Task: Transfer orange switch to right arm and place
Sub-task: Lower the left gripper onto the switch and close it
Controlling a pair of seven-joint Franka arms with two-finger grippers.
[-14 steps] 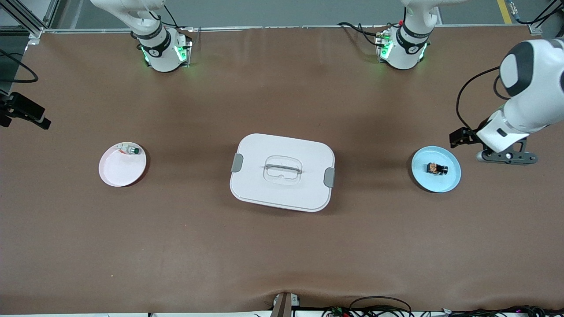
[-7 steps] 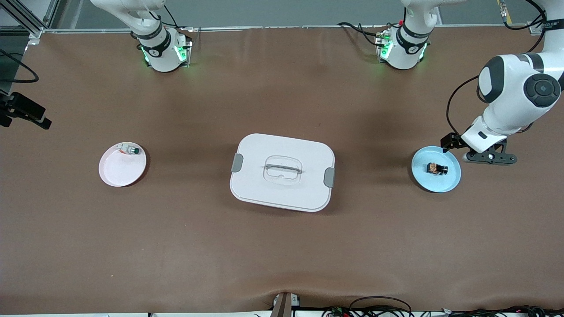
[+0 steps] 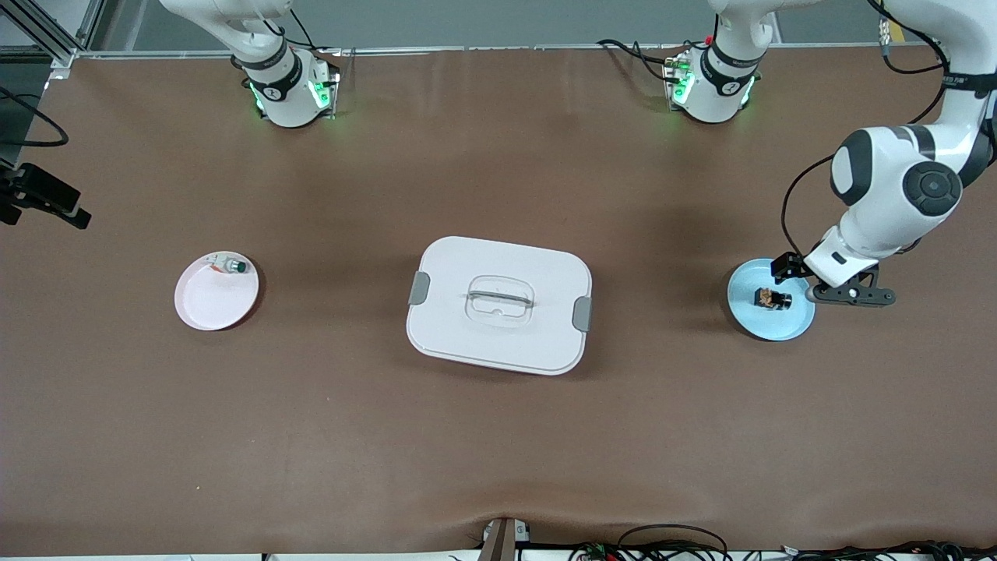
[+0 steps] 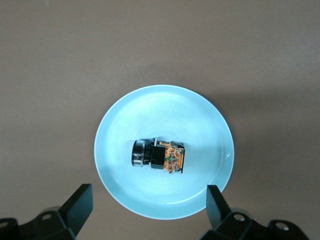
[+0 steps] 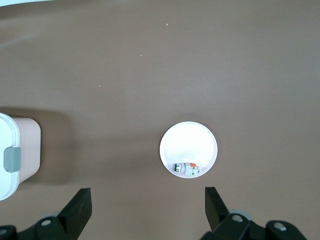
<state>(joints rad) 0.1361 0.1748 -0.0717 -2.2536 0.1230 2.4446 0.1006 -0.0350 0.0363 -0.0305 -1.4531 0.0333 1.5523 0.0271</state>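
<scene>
Switch [image 3: 771, 298] is lying on its side in blue plate [image 3: 752, 315] toward the left arm's end of the bench [image 3: 498, 436] — untouched. Left claw [image 4: 150, 207] is hanging over the plate, fingers spread wide, empty. Right claw [image 5: 147, 210] — spread, empty — is hovering high over white plate [image 5: 188, 137].

A wide table covered in a matte brown mat [image 3: 498, 436] fills nearly the whole scene under even, soft light. Along its farthest edge runs a thin silvery metal rail [image 3: 498, 48], with grey floor [image 3: 498, 19] above it. A bundle of dark cables [image 3: 701, 545] lies at the nearest edge, toward the left arm's end.
</scene>
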